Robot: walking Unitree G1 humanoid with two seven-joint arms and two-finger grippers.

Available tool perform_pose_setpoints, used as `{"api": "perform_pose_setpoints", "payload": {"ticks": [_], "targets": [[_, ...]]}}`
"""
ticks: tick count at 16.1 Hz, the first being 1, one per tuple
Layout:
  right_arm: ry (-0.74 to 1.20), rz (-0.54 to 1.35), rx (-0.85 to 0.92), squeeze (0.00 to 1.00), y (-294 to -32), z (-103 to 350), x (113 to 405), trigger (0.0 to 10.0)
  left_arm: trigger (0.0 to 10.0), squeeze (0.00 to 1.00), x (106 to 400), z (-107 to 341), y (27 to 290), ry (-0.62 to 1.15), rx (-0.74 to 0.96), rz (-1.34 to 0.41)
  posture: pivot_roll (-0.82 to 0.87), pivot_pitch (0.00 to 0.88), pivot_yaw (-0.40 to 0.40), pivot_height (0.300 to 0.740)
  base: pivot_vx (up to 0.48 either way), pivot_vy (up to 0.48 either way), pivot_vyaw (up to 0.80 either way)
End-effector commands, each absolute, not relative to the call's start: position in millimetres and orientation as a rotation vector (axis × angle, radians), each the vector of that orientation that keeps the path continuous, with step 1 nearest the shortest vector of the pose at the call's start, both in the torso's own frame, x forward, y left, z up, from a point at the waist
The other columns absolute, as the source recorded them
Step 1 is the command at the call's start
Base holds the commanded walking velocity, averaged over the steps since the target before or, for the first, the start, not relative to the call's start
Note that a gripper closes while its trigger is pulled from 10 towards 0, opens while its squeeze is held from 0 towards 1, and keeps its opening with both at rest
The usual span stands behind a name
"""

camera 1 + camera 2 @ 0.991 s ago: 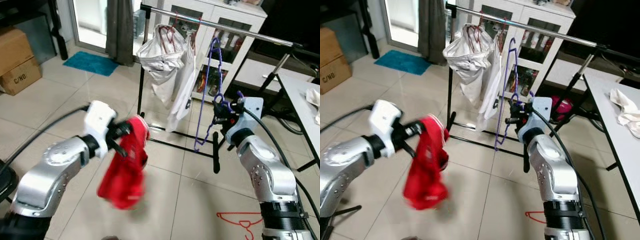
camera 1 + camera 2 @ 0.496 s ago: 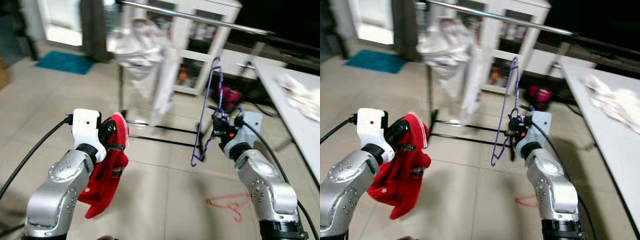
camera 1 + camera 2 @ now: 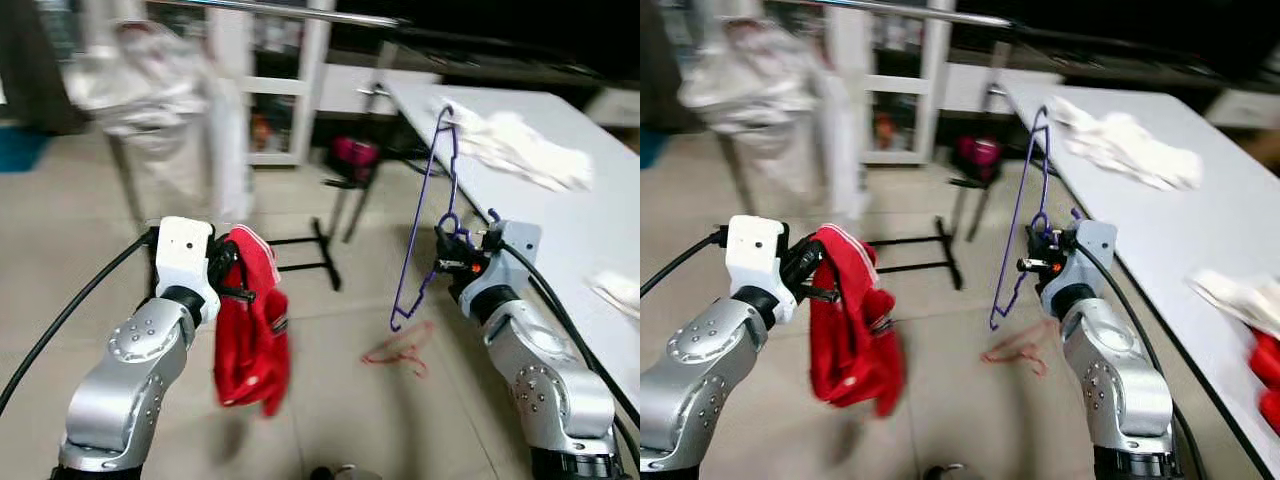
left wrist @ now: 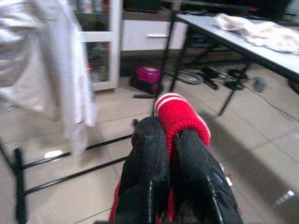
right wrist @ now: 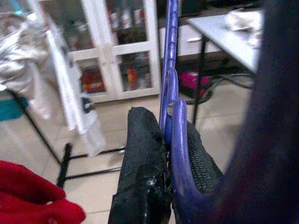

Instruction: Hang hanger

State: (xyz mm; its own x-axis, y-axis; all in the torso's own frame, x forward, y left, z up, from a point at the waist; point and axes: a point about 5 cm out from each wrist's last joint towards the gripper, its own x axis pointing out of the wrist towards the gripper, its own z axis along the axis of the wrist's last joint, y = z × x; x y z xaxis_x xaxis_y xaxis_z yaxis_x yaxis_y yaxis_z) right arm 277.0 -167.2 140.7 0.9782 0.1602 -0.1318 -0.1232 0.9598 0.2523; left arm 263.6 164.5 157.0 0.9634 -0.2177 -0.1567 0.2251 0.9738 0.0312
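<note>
hanger: the purple hanger (image 3: 425,225) stands near upright in the right gripper (image 3: 452,262), long axis vertical, one end corner topmost, lower corner hanging below the jaws.
right jaws: pressed together, pinching the hanger's wire at the neck by the hook, as the right wrist view shows.
rail: the rack's rail (image 3: 290,11) lies up and to the left of the hanger, well apart; the right arm is the nearer one, so my guess is the hook must travel up and leftward to reach it.
left jaws: the left gripper (image 4: 169,154) is pinching a red garment (image 3: 252,325) that dangles over the floor.
floor: a red hanger (image 3: 400,350) lies just below the purple one.
counter: the counter (image 3: 560,215) on the right carries white cloth (image 3: 515,150).
writing: none readable; too blurred.
</note>
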Motion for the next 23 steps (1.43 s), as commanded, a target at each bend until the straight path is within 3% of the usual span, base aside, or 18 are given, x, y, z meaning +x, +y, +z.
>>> {"api": "perform_pose_setpoints", "payload": {"ticks": [1,9,14,20,23], "targets": [[0.110,0.128,0.235,0.00,-170.3,146.0,276.4,10.0,10.0,0.00,266.9,168.1,159.2,0.097,0.048,-0.239,-0.08,0.000,-0.123,0.740,0.000,0.000,-0.80],[0.142,0.138,0.247,0.00,-173.6,145.9,264.6,10.0,10.0,0.00,262.7,169.7,151.7,0.105,0.048,-0.266,-0.06,0.000,-0.139,0.740,0.000,0.000,-0.79],[0.195,0.192,0.216,0.00,-162.2,140.0,265.6,10.0,10.0,0.00,259.3,166.0,167.1,0.137,0.089,-0.190,-0.05,0.027,-0.175,0.740,0.000,0.000,-0.80],[0.254,0.125,0.224,0.00,-164.9,127.0,248.1,10.0,10.0,0.00,255.3,167.1,160.3,0.146,0.083,-0.228,-0.06,0.053,-0.138,0.740,0.000,0.000,-0.80],[0.255,0.103,0.229,0.00,-165.4,126.1,241.5,10.0,10.0,0.00,259.5,167.4,158.2,0.147,0.078,-0.240,-0.08,0.023,-0.106,0.740,0.000,0.000,-0.80]]}}
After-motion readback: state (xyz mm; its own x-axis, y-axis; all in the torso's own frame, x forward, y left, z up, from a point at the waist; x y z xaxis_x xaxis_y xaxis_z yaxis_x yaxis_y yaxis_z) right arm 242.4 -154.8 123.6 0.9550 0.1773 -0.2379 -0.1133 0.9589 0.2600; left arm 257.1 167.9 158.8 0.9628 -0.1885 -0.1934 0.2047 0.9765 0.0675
